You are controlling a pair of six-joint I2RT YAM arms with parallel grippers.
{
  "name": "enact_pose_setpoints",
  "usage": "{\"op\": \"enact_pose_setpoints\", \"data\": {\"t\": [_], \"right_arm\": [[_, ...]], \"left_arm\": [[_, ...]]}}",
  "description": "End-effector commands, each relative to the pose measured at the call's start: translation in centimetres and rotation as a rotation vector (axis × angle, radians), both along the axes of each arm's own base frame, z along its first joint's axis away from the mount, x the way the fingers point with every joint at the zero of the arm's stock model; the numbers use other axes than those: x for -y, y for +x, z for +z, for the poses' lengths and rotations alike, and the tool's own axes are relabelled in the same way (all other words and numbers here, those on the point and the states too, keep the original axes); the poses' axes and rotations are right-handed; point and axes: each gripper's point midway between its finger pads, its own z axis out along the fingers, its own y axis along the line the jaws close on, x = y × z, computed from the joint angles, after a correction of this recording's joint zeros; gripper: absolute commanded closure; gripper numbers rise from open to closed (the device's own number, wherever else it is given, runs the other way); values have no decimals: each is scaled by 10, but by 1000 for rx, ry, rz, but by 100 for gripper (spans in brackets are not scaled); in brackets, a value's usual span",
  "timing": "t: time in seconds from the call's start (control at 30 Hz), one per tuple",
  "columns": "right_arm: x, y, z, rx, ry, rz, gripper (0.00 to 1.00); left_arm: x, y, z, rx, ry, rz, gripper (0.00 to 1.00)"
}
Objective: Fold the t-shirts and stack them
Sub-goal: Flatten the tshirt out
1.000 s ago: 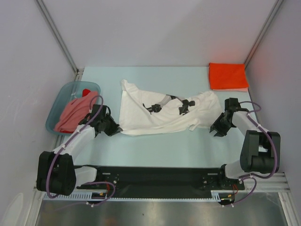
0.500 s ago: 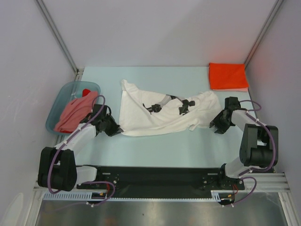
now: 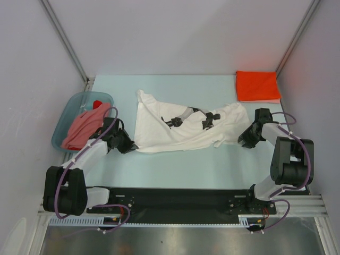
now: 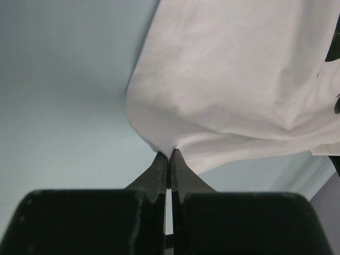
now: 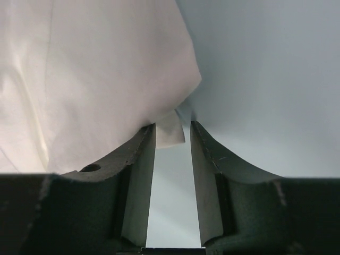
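1. Find the white t-shirt point(image 3: 159, 130) rumpled on the middle of the table point(image 3: 180, 164), black prints facing up, long axis running left to right between the two arms.
2. Note the left gripper point(image 3: 130, 145) at the shirt's near-left corner, clenched tight on a pinch of the hem; in the left wrist view, see the cloth bunch to a peak right at the closed tips.
3. Note the right gripper point(image 5: 172, 127) at the opposite end, by the near-right edge, jaws parted. See a small flap of hem between the tips, touching one finger but gripped by neither.
4. Judge the step in hand as securing the second corner, so that the shirt can be pulled flat along its length before any fold.
5. Weigh the one relation that matters: cloth straight ahead of the right claw, toward the robot's left, with only its outermost flap inside the gap. Calls for a short push forward, then a squeeze. Leave this to the right arm alone, the left being far off and occupied.
6. Beware a shallow bite: likely to slip free once tension comes on.
7. Elsewhere, see the folded orange-red t-shirt point(image 3: 257, 85) at the far right corner, well apart, and the salmon-pink t-shirt point(image 3: 82, 127) with the red t-shirt point(image 3: 98, 103) heaped in the basin point(image 3: 79, 95) at the left, not yet folded.
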Motion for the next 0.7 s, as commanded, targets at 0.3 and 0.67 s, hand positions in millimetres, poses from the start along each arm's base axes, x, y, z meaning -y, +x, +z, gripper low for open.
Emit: {"op": "enact_pose_setpoints", "data": {"t": [0.3,0.67], "right_arm": [[0,3,-11,-7,16,-16,73],[-9,0,6,4,58,-4,100]], "left_arm": [[-1,12,12,44,-14,-7,99],[2,11,19,66,-35,3,100]]}}
